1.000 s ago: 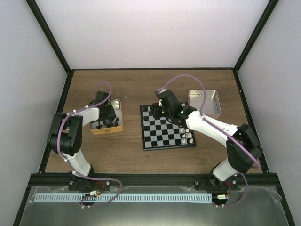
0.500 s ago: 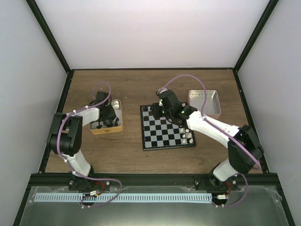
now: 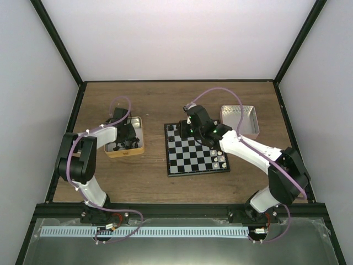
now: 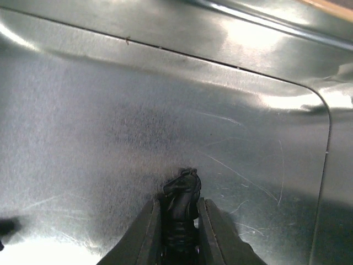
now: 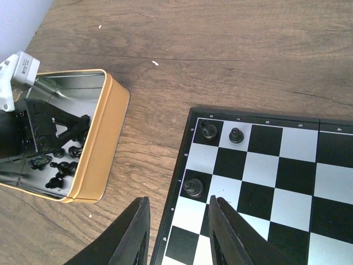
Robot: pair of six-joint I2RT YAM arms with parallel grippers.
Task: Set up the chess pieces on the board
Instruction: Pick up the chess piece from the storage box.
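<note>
The chessboard lies mid-table. My right gripper hovers open and empty over its far-left corner. In the right wrist view the gripper stands above the board, where three black pieces stand: one, a second and a third just ahead of the fingertips. My left gripper is down inside the gold tin. In the left wrist view it is shut on a black knight above the tin's metal floor. More black pieces lie in the tin.
A silver tin stands at the back right of the board. A few pale pieces stand at the board's near-right corner. Black frame rails and white walls bound the wooden table.
</note>
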